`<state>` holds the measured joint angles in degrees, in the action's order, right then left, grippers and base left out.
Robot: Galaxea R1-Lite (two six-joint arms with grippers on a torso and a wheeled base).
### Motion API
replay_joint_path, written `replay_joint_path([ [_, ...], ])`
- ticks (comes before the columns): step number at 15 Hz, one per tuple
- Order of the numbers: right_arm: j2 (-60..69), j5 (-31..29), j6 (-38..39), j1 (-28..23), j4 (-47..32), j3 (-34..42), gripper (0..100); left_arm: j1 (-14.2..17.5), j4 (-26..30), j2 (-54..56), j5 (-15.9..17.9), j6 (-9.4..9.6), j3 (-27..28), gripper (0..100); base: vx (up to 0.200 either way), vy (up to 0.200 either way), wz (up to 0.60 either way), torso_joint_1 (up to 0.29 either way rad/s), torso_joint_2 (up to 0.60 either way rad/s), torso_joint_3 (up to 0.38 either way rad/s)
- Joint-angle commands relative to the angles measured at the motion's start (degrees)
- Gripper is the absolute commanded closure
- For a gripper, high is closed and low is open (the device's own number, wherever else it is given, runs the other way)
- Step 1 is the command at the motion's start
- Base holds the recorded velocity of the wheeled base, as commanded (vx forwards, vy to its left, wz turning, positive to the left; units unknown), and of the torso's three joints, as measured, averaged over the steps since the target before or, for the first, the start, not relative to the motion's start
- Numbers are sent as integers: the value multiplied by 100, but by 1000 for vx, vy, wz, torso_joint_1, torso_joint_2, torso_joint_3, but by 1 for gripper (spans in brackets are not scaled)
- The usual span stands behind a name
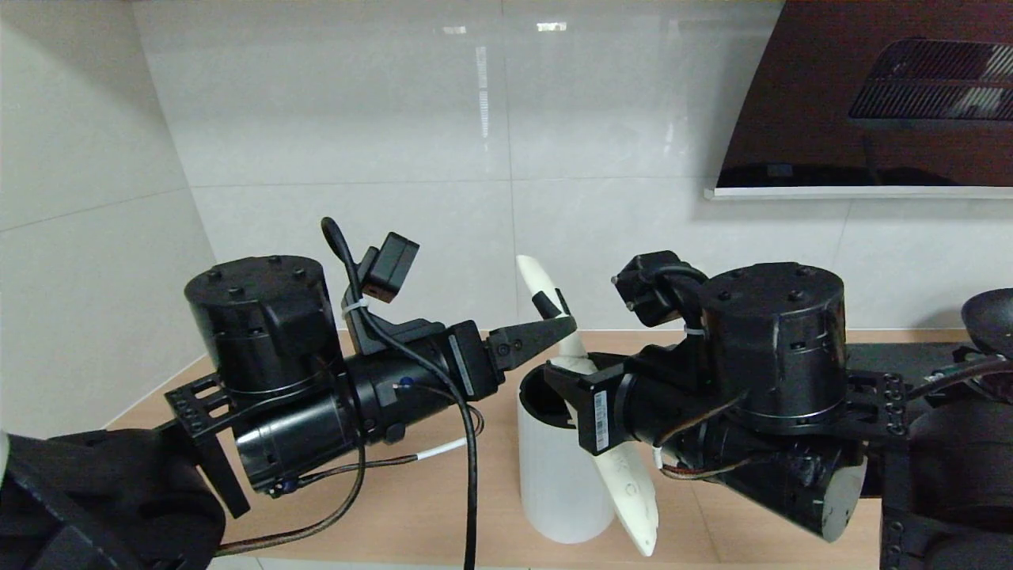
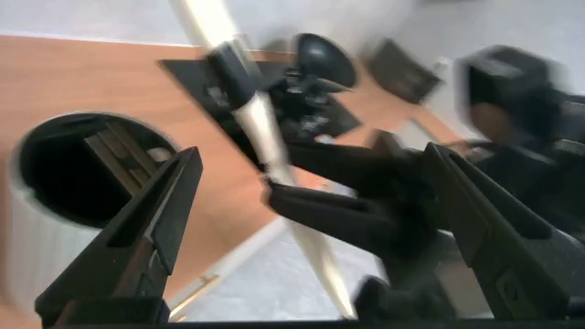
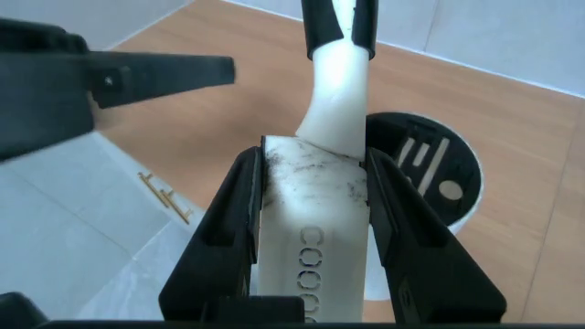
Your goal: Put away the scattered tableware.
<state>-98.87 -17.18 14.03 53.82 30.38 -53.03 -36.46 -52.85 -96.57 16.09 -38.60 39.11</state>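
A white spatula [image 1: 544,286] with a black band on its handle hangs tilted over a white cylindrical utensil holder [image 1: 558,475] on the wooden counter. My right gripper [image 1: 570,378] is shut on its broad blade [image 3: 315,206], just above the holder's rim. The handle [image 3: 338,82] points up and away. My left gripper [image 1: 558,321] is open, its fingers [image 2: 151,233] spread wide either side of the handle [image 2: 251,100] without touching it. Some utensils [image 3: 430,160] stand inside the holder's dark interior [image 2: 73,174].
A thin golden pair of cabinet handles sits below the counter's front edge. A black stovetop [image 1: 910,356] with a dark pan [image 1: 989,313] is to the right, under a range hood [image 1: 870,95]. Tiled walls close off the back and left.
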Motion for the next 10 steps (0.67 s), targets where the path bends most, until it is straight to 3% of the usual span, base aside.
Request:
replay_joint_path([
  [1, -10, -5, 3, 129, 3, 56, 100, -1, 2, -142, -1, 1, 18, 0, 0, 0, 0, 0, 0, 0],
  [10, 131, -5, -41, 498, -6, 276, 100, -1, -156, -195, -89, 1, 0, 0, 0, 0, 0, 0, 0, 0],
])
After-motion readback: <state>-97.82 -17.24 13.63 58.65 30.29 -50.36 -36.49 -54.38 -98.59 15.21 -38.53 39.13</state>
